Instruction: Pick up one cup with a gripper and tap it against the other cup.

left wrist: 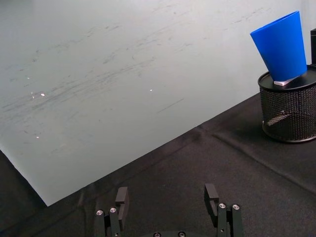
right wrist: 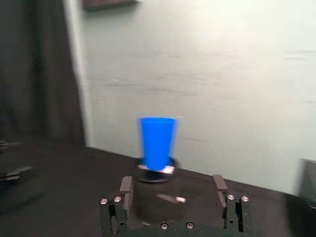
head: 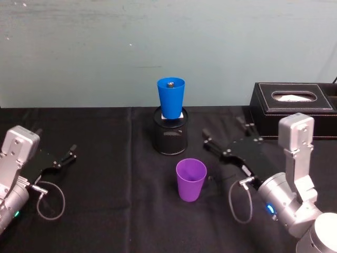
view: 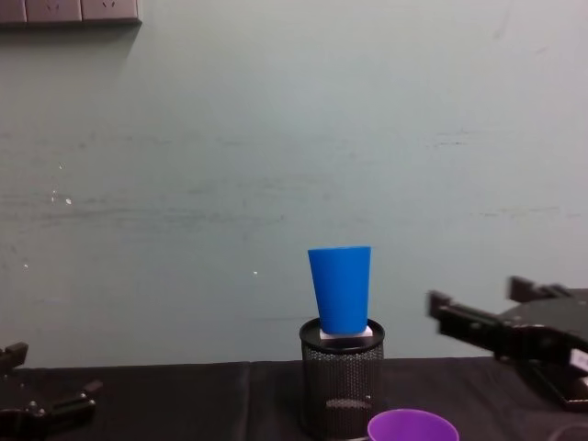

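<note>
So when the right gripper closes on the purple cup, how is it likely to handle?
The purple cup looks like thin plastic, so probably light and somewhat squeezable. It stands upright and empty on the black cloth, narrow base down, so a sideways nudge might tip it. Its tapered wall may slip through the open right gripper.

The right gripper hangs above the table on its silver wrist (blue ring light lit), black flat fingers spread wide and reaching forward and to the left. The left gripper rests low at the left edge, fingers likewise apart.
</note>
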